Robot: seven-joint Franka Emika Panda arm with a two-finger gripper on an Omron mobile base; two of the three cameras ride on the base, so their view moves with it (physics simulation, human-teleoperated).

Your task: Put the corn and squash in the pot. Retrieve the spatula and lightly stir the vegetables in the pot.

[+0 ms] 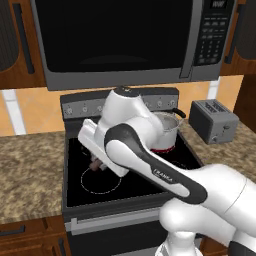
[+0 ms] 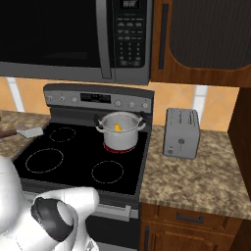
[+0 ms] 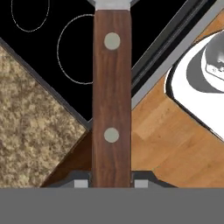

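**Spatula in the grip, pot at the back right**

I see the gripper (image 3: 112, 183) pinching the spatula (image 3: 112, 92) by its wooden handle above the stove's (image 2: 73, 171) front edge. The pot (image 2: 119, 131) sits on the back right burner, something yellow inside.

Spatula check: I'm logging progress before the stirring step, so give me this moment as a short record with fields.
spatula: brown riveted wooden handle clamped in the gripper, running straight out from it
gripper: shut on the spatula, held above the stove's front left corner
pot: steel, red band at base, on the back right burner
pot contents: something yellow visible inside; corn or squash cannot be told apart
toaster: silver, on the counter right of the stove
stirring: not yet begun; spatula is away from the pot
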